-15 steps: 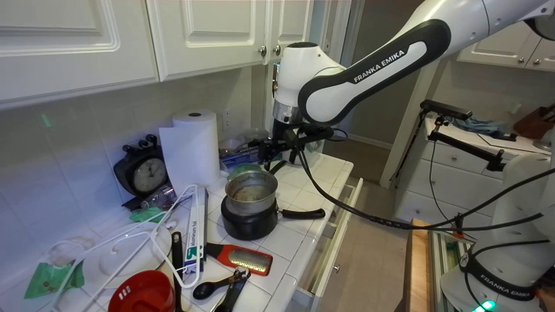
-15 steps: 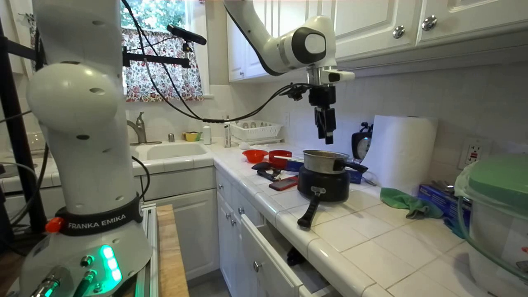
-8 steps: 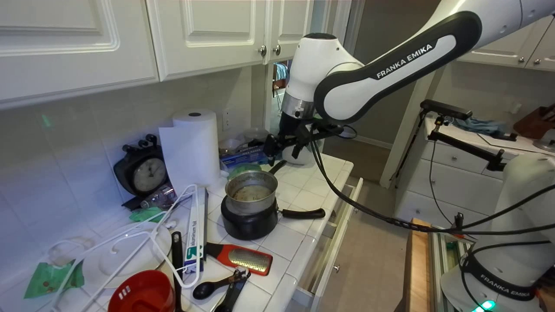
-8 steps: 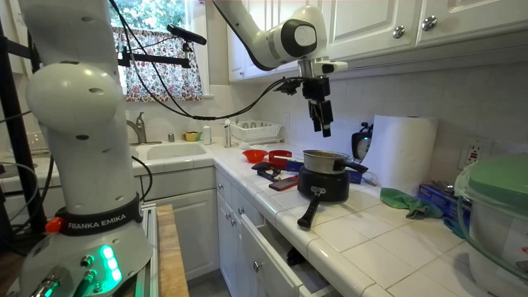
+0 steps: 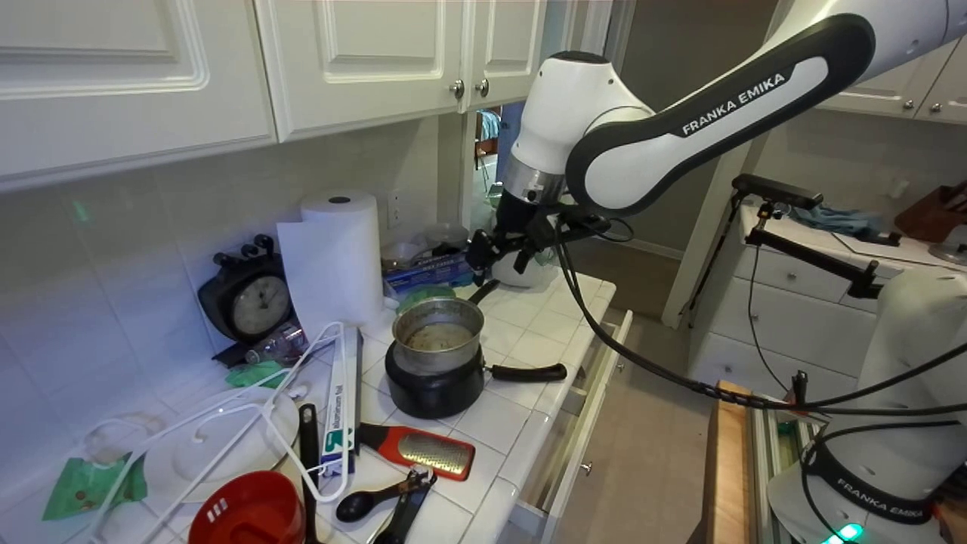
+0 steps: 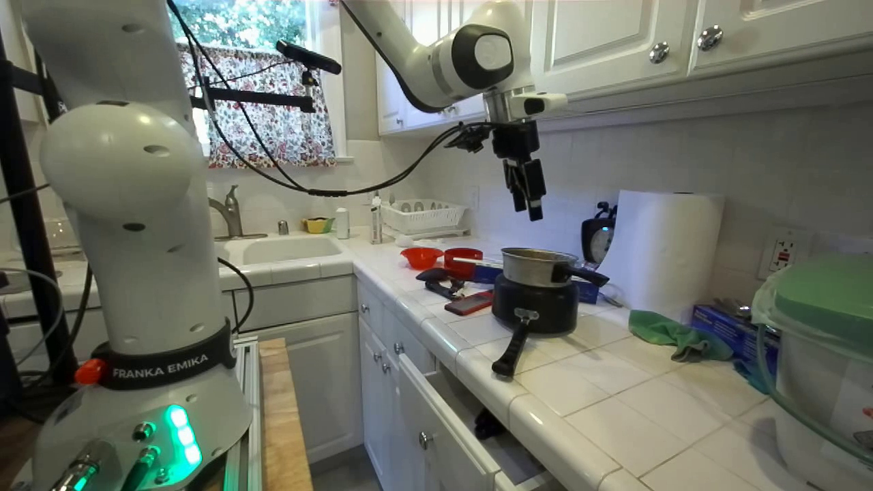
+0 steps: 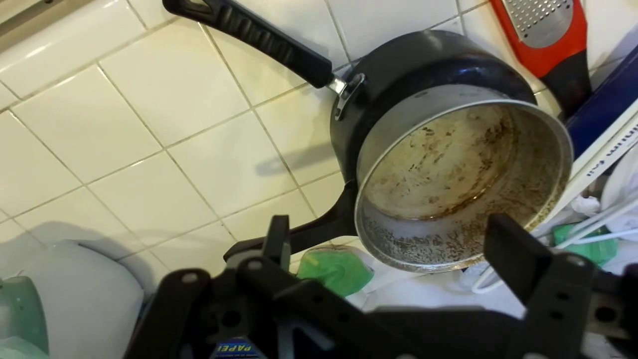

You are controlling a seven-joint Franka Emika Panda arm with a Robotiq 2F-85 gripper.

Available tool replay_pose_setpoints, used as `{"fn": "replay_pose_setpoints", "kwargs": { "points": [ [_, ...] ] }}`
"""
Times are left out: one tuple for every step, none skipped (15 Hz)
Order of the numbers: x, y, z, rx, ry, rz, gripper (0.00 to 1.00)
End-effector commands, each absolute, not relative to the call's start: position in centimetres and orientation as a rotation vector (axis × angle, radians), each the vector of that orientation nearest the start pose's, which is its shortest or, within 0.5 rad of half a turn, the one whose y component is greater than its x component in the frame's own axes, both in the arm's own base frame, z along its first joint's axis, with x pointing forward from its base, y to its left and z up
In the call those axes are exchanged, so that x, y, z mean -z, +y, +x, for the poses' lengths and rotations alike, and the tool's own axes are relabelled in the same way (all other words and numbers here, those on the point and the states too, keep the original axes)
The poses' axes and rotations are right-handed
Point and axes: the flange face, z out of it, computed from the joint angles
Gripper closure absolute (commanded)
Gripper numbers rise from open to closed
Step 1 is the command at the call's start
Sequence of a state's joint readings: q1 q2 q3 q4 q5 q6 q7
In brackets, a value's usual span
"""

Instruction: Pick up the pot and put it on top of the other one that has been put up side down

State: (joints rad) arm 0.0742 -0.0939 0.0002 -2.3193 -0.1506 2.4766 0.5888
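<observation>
The pot [image 5: 438, 336], a small silver saucepan, sits upright on top of the other one [image 5: 434, 397], the dark pot, which stands on the counter with its rounded edge up. The stack also shows in an exterior view, with the pot [image 6: 537, 267] above the dark pot [image 6: 535, 307]. In the wrist view the pot's stained inside [image 7: 438, 174] faces the camera and covers much of the dark pot [image 7: 428, 55]. The two black handles point different ways. My gripper [image 7: 391, 232] is open and empty, above the stack and apart from it; it also shows in both exterior views [image 5: 498, 268] [image 6: 530, 208].
A paper towel roll [image 6: 665, 252], a green cloth [image 6: 675, 334] and a lidded bucket [image 6: 818, 361] stand along the counter. A red grater [image 5: 427, 452], a foil box [image 5: 344, 400] and white hangers [image 5: 272, 412] lie near the stack. A drawer [image 6: 443, 416] stands open below.
My open gripper has risen and moved back from the stack toward the robot's base. The pot and the dark pot have stayed in place.
</observation>
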Motion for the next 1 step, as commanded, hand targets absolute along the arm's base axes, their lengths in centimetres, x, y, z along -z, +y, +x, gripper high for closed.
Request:
{"fn": "replay_pose_setpoints", "kwargs": {
  "points": [
    [-40.53,3.84,51.75,0.427,0.633,-3.067,0.0]
  ]
}}
